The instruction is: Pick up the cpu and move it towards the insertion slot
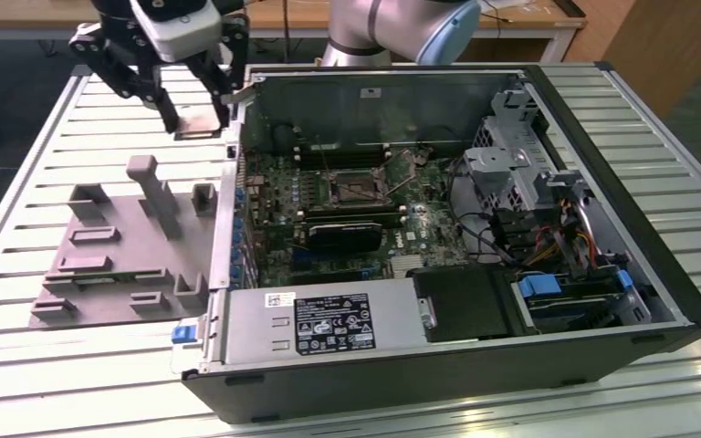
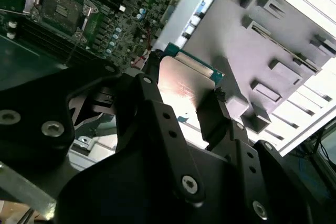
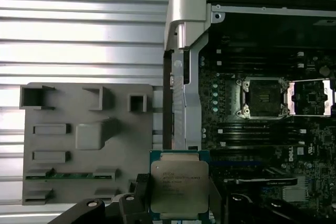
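Exterior view: end effector (image 1: pixel 193 117) hangs above the case (image 1: pixel 643 228) edge, clamped on the cpu (image 1: pixel 200 119).

Second wrist view: cpu (image 2: pixel 184 85) pinched between the fingers (image 2: pixel 210 114), off the tray (image 2: pixel 262 51).

First wrist view: cpu (image 3: pixel 179 186) beside the case wall, slot (image 3: pixel 263 97) well apart inside. Looks mid-carry; it needs moving over the slot.

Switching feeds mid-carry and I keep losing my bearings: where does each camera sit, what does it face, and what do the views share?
Exterior view: off the arm, raised, looking down on the open computer case and grey tray; the arm and hand show at the top.
First wrist view: on the arm, looking down past the cpu at the tray and insertion slot.
Second wrist view: on the arm, close behind the black fingers gripping the cpu.
Shared: all three show tray and motherboard; both wrist views show the held cpu.
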`<action>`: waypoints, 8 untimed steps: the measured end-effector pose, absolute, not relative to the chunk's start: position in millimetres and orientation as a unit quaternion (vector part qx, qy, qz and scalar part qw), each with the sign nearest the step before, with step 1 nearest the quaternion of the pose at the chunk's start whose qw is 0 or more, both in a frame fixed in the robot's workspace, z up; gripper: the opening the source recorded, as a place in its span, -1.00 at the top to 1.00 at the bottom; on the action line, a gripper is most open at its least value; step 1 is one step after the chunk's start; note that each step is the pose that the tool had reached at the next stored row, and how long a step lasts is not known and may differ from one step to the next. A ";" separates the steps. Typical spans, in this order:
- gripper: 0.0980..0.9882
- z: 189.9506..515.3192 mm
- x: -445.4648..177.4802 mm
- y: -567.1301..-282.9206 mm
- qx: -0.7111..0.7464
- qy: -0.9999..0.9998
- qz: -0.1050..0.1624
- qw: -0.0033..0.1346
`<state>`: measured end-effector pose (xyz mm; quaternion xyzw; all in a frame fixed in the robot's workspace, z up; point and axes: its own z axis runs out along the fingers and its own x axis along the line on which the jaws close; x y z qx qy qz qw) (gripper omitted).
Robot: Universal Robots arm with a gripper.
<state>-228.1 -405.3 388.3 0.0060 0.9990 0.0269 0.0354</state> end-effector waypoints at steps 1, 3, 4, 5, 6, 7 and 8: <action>0.01 388.3 -224.3 -405.3 0.006 0.999 0.027 0.035; 0.01 388.3 -216.9 -405.3 0.006 0.999 0.027 0.035; 0.01 388.2 -212.8 -405.3 0.006 0.999 0.027 0.035; 0.01 388.3 -208.9 -405.3 0.006 0.999 0.027 0.035; 0.01 388.3 -205.0 -405.3 0.006 0.999 0.027 0.035; 0.01 388.3 -200.9 -405.3 0.006 0.999 0.027 0.035; 0.01 388.3 -196.5 -405.3 0.006 0.999 0.027 0.035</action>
